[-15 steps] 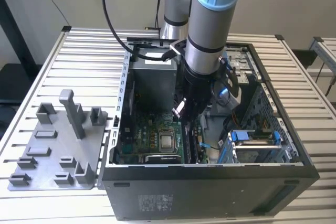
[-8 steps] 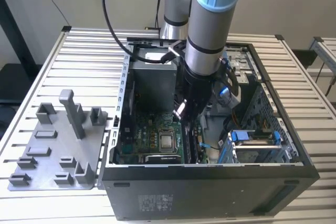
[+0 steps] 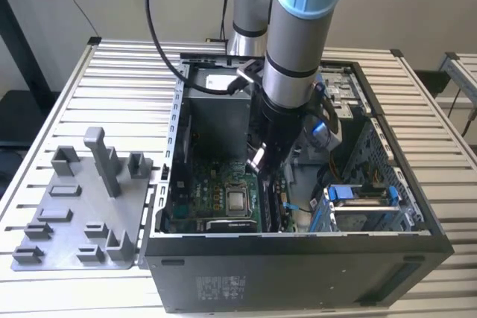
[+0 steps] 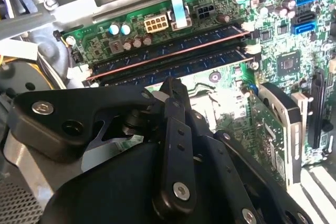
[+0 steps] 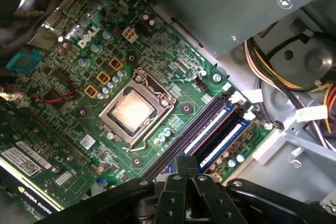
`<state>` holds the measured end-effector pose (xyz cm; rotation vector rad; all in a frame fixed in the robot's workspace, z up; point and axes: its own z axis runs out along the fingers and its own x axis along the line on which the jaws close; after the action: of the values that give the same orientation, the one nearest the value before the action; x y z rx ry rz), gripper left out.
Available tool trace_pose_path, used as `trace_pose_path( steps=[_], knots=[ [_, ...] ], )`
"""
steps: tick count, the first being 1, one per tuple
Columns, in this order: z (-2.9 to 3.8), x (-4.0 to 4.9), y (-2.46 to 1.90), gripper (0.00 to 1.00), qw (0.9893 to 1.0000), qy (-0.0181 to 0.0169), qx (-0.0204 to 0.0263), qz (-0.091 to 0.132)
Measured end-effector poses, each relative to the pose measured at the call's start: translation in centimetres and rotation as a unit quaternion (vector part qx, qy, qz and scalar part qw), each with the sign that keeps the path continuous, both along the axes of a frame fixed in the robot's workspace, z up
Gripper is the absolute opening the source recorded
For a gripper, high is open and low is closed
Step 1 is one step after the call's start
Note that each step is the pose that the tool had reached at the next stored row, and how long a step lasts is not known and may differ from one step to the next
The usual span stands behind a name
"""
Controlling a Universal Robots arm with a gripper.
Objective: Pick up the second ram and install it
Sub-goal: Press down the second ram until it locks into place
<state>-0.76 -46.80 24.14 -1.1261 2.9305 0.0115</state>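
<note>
Two memory sticks stand on edge side by side in the long slots of the green motherboard [image 4: 262,40], and the one closer to my fingertips is the second ram [image 4: 173,69], seated in its slot beside the other stick [image 4: 168,50], with white latches at the end of the slots. My gripper [image 4: 170,85] hangs just above that nearer stick with its two black fingers pressed together and nothing pinched between them; whether the tips touch the stick's top edge I cannot tell. In the first wrist view my gripper [image 5: 185,162] sits with its tips closed over one end of the slots, and the processor socket [image 5: 134,109] with its metal frame lies near the slots on the board. In the exterior view my arm reaches down into the open computer case [image 3: 298,258], my gripper [image 3: 261,158] low over the board inside it. On the slatted table [image 3: 112,87], at the exterior view's left and just beside the case, lies the grey fixture tray [image 3: 74,221] with its upright posts.
</note>
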Motion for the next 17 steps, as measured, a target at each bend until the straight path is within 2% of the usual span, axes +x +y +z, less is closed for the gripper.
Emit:
trace_pose_path(
  steps=[4, 8, 13, 17],
  knots=[
    [-0.02, -0.02, 0.0, 0.11, 0.9996, 0.0, 0.0, 0.029],
    [-0.03, -0.03, 0.0, 0.11, 0.9981, 0.0, 0.0, 0.061],
    [-0.04, -0.05, 0.0, 0.11, 0.995, 0.0, 0.0, 0.099],
    [-0.05, -0.05, 0.0, 0.11, 0.9917, 0.0, 0.0001, 0.129]
  ],
)
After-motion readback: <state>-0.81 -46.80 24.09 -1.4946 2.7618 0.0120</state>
